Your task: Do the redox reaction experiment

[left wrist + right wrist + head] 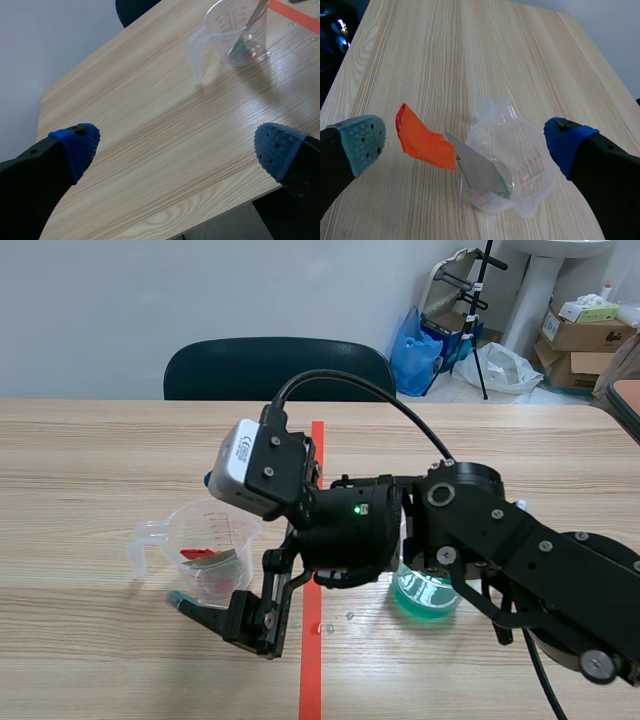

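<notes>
A clear plastic measuring cup [228,528] with a handle stands left of the tape line. A metal spatula with an orange-red handle [425,142] leans in it, blade down [214,562]. The right arm reaches across the middle, and my right gripper [192,540] hangs open over the cup [520,165], one pad [365,142] on each side, touching nothing. A beaker of green liquid [426,592] stands partly hidden under that arm. My left gripper [175,147] is open over bare table near the front edge, far short of the cup [225,25]. The left arm is out of the scene view.
An orange-red tape line [314,640] runs down the table's middle, with a few droplets [335,620] beside it. A dark chair [280,365] stands behind the far edge. Boxes and bags [575,335] lie on the floor at the back right.
</notes>
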`<action>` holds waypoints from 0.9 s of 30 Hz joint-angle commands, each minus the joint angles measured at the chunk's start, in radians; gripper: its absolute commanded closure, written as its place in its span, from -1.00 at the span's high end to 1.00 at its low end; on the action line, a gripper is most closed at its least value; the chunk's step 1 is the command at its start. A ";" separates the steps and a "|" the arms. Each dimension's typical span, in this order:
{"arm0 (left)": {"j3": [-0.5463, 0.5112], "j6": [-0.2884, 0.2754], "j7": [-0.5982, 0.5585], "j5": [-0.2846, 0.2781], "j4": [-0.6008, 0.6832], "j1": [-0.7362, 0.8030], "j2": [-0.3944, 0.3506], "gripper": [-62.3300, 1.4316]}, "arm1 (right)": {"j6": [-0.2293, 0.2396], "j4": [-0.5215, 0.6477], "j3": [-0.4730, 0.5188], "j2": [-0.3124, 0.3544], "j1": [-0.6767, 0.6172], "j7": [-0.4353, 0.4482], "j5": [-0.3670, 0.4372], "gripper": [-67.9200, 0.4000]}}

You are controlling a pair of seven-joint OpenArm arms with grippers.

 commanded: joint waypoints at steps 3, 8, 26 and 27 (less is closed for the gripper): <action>-0.002 0.005 -0.013 -0.009 0.010 0.002 0.002 1.00 | 0.000 0.009 0.002 0.009 0.014 0.018 0.014 0.99; -0.002 0.005 -0.013 -0.010 0.010 0.002 0.002 1.00 | 0.000 0.009 0.002 0.009 0.014 0.018 0.014 0.80; -0.002 0.005 -0.013 -0.010 0.010 0.002 0.002 1.00 | 0.000 0.009 0.002 0.011 0.014 0.045 0.014 -0.84; -0.002 0.005 -0.013 -0.010 0.010 0.002 0.002 1.00 | 0.000 0.009 0.002 0.011 0.014 0.045 0.014 -0.90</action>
